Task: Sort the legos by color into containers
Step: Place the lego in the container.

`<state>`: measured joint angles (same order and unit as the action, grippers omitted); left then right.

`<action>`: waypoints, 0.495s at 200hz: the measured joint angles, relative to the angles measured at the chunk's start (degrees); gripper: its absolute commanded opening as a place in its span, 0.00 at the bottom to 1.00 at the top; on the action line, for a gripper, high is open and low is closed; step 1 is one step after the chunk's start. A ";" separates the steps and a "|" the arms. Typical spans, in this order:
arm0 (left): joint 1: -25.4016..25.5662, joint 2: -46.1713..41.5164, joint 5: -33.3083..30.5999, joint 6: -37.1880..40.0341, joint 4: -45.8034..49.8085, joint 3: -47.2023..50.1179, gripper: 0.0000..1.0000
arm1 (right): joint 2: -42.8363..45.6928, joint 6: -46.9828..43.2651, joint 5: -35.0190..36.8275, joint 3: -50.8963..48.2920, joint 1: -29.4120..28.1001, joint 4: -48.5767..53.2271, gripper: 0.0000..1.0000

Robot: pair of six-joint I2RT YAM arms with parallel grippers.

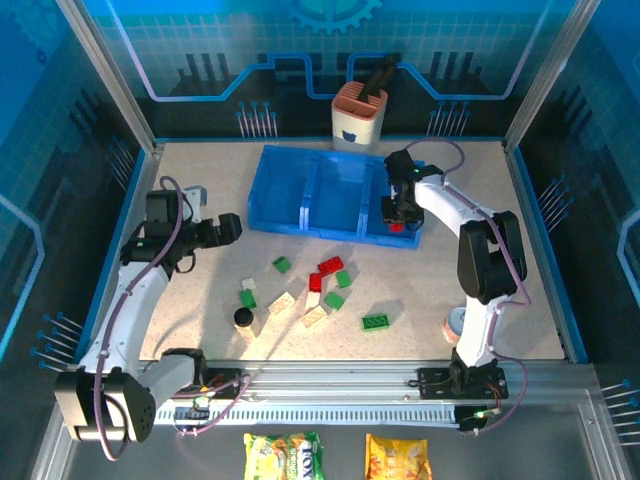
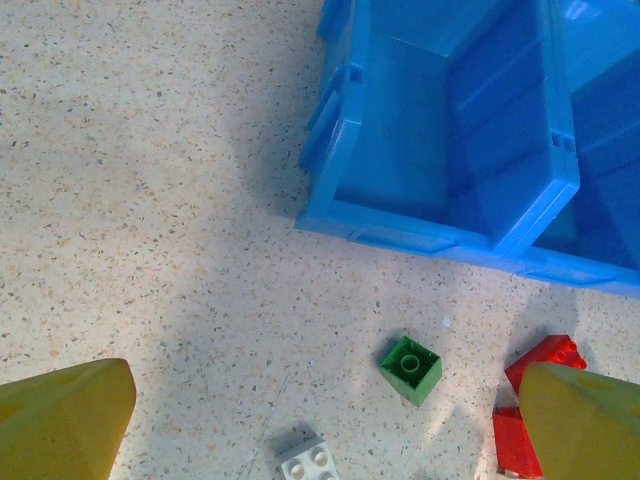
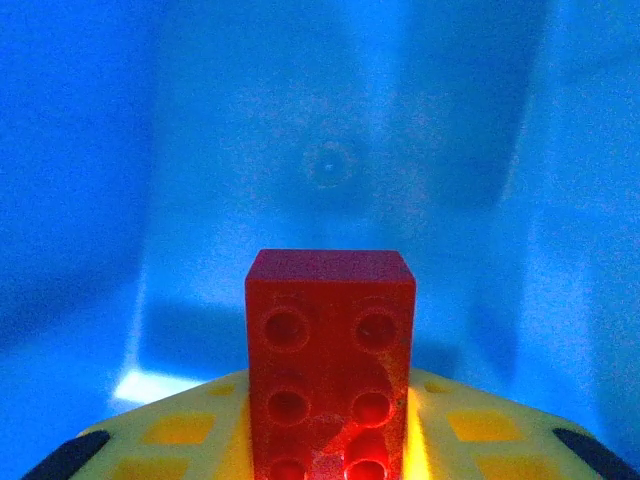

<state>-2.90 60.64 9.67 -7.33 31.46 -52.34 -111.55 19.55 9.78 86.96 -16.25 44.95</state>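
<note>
The blue three-compartment tray [image 1: 300,185] lies at the back middle of the table. My right gripper [image 1: 400,215] hangs low in its right compartment, shut on a red lego [image 3: 330,350] held between the yellow fingers [image 3: 470,430], with blue tray wall [image 3: 330,150] all round. My left gripper [image 1: 235,228] stands open left of the tray, above the table. Between its yellow fingertips [image 2: 65,420] lie a green lego [image 2: 411,368], a white one [image 2: 310,460] and red ones [image 2: 545,352]. Loose red [image 1: 330,266], green [image 1: 377,322] and cream [image 1: 281,303] legos are scattered in front of the tray.
An orange-and-white cup holder [image 1: 360,112] stands behind the tray. A small black cylinder [image 1: 243,317] sits among the left bricks. A tin can [image 1: 455,325] stands by the right arm's base. Blue walls enclose the table.
</note>
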 measured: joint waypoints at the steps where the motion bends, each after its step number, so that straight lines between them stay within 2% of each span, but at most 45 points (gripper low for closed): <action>1: 0.02 0.00 0.00 0.00 0.00 0.00 0.99 | -0.07 -0.09 0.02 0.02 0.09 0.00 0.38; 58: 0.00 0.00 -0.44 0.00 0.00 0.02 0.99 | -3.69 -6.60 -0.66 2.78 4.61 -1.81 0.38; 99: 0.02 0.00 -0.92 0.02 0.00 0.00 0.99 | -8.61 -8.92 -3.85 8.31 5.33 -2.14 0.40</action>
<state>-2.87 60.64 8.75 -7.31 31.46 -52.34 -120.16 10.63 5.93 95.26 -10.92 42.81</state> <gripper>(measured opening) 0.993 0.393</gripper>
